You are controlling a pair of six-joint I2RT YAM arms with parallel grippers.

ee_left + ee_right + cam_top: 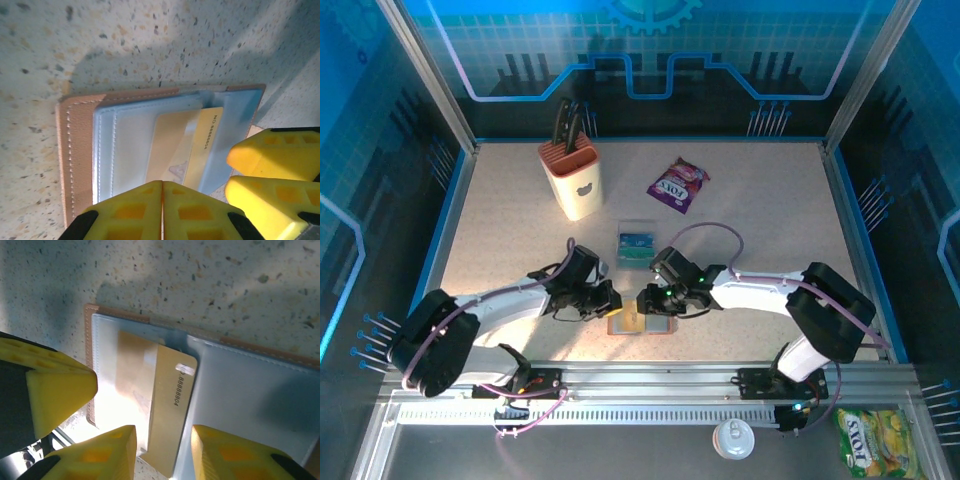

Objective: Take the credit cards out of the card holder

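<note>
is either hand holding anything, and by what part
Nothing clearly: right hand hangs open by the tan card; left hand is shut at the edge of the card holder, pinch or press unclear.

Top view bright, even overhead light, soft shadows of my arms on table. Wrist views close and warm — hard white glare on card holder sleeves, dark shadow bands across table — my left fingertips sharp, in focus.

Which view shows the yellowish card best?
The right wrist view: the yellowish card lies large, partly out of its sleeve, its printed number sharp. The left wrist view shows it too, its lower edge behind the left gripper. In the top external view it is too small to tell.
</note>
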